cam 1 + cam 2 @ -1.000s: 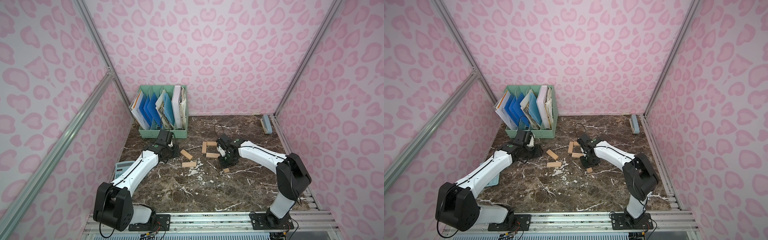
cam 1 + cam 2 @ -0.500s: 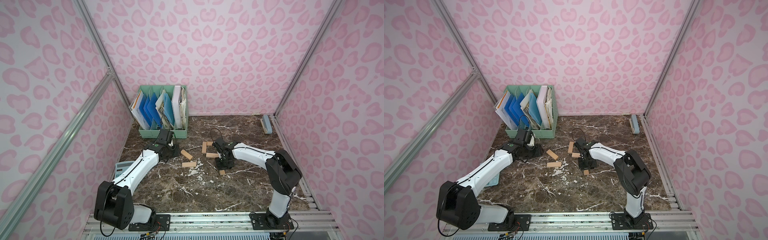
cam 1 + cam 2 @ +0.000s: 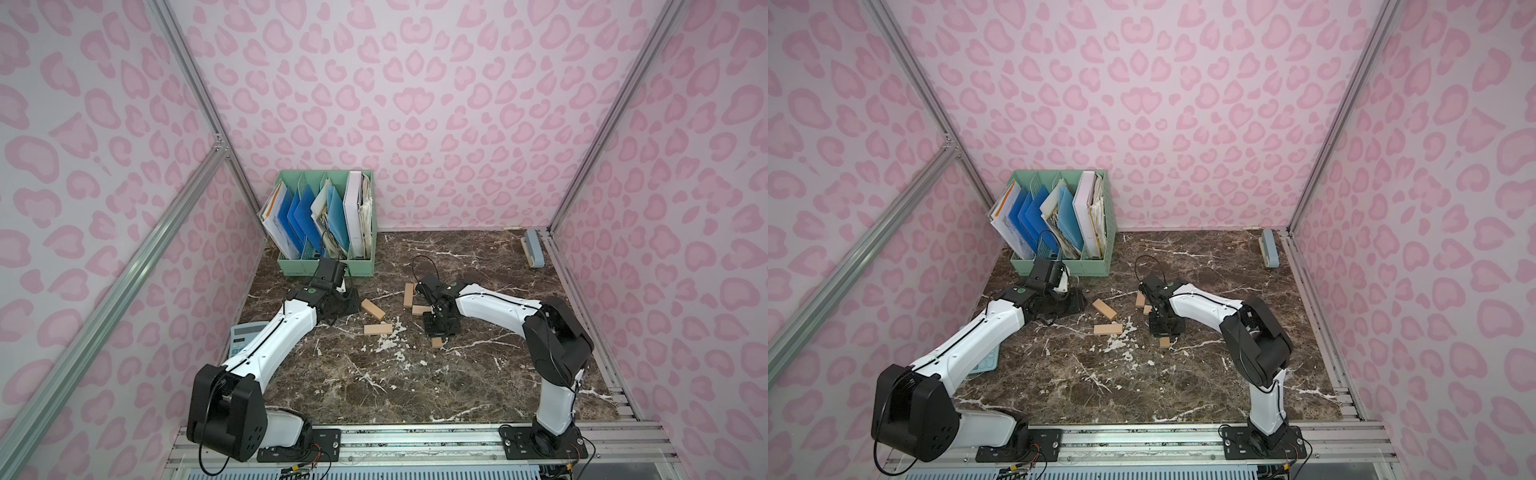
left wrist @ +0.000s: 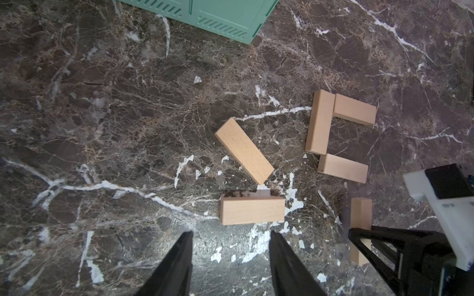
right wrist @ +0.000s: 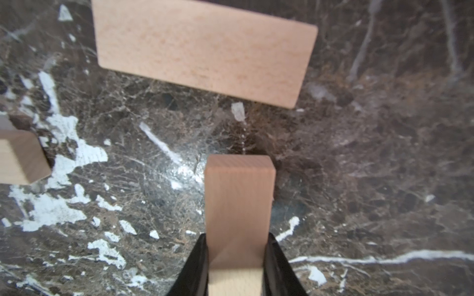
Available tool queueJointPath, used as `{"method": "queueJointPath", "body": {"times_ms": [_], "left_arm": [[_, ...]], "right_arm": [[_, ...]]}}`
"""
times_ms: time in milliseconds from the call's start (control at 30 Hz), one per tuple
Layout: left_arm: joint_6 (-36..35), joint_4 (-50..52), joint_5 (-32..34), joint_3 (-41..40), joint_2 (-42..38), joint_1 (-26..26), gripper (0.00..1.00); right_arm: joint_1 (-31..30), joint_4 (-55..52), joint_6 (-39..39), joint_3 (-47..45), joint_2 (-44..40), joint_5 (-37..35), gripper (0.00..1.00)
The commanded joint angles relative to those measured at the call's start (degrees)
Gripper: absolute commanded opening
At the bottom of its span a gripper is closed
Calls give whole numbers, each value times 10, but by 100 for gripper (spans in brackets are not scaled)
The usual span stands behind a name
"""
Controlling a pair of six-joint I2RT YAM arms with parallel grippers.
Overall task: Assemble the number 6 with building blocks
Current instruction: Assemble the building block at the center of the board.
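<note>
Between the jaws of my right gripper (image 5: 237, 252) one plank (image 5: 239, 194) was pinched, three planks (image 4: 320, 121) lay touching as a bracket near it, my left gripper (image 4: 230, 234) hung spread, empty, near two loose planks (image 4: 243, 151).

Bright, even light; glare on the tabletop (image 4: 225, 246); right wrist view seems blurred up close.

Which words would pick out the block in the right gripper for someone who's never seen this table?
From the green file rack at the back of the marble table, move right and forward to three planks laid in a C. Nearer the robot, the held block is the only one pinched between the black jaws of the right gripper; the other planks lie free.
</note>
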State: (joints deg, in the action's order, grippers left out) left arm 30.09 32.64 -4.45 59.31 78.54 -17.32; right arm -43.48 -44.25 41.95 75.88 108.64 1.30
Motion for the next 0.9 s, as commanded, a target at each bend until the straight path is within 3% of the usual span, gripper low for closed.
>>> {"method": "queueJointPath", "body": {"times_ms": [0, 867], "left_arm": [[6, 7, 1, -4, -6, 0, 52], [1, 13, 2, -12, -18, 0, 52]], "right_arm": [[-1, -2, 20, -4, -6, -1, 0], [14, 21, 45, -6, 22, -9, 0]]}}
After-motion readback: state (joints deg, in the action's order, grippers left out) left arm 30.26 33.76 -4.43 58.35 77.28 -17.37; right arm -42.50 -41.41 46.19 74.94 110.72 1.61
